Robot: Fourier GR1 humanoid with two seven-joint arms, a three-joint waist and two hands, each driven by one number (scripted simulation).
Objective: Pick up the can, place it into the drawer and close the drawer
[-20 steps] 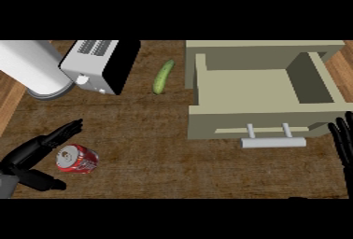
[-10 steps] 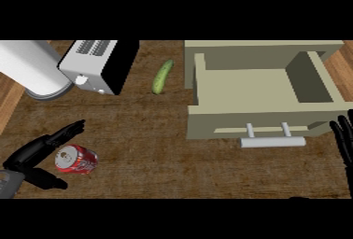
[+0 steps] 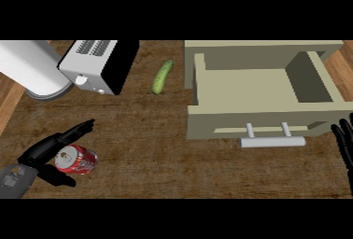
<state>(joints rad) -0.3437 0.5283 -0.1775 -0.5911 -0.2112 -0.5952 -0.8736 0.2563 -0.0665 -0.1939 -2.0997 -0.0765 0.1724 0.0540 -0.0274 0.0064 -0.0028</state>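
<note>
A red can (image 3: 76, 159) stands upright on the wooden counter at the lower left. My left hand (image 3: 48, 149) is right at it, straight fingers reaching over its far side and the thumb below it, the can between them. The beige drawer (image 3: 262, 126) stands pulled open at the right, its inside bare, with a pale bar handle (image 3: 272, 141) on its front. At the right edge, my right hand (image 3: 343, 145) rests open with fingers up, just right of the drawer's front.
A white toaster (image 3: 98, 65) and a large white cylinder (image 3: 29, 69) stand at the back left. A green cucumber (image 3: 162, 76) lies between the toaster and the drawer.
My left hand has shifted slightly to the right around the can. The can, the drawer and the right hand stay put.
</note>
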